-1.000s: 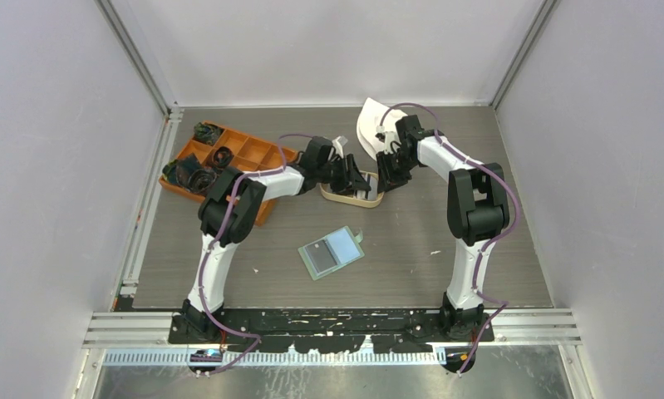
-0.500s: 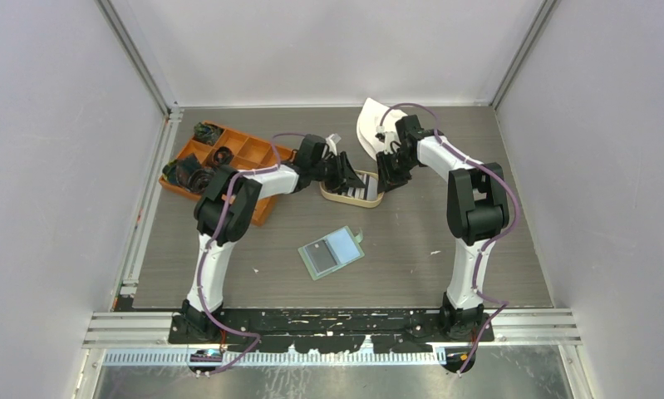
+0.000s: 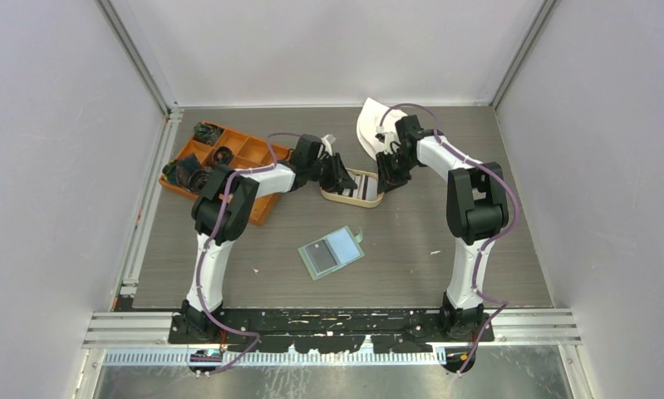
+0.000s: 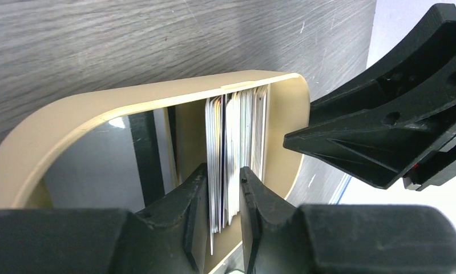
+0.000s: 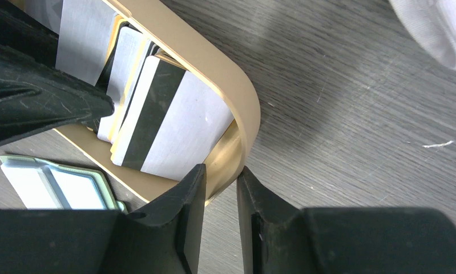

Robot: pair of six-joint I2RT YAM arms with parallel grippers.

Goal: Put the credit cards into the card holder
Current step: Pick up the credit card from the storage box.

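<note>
Left end effector [image 4: 223, 172] closing on a few cards [image 4: 237, 131] standing on edge in the tray [image 4: 128, 100], upper centre of the overhead view. Right end effector [image 5: 221, 170] astride the tray's end rim. Holder [image 3: 332, 252] lies open on the desk [image 3: 445, 249], mid-frame, well apart.

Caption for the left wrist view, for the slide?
Left gripper straddles a few upright grey-white credit cards in the oval tan shallow tray; right gripper straddles its end rim.
</note>
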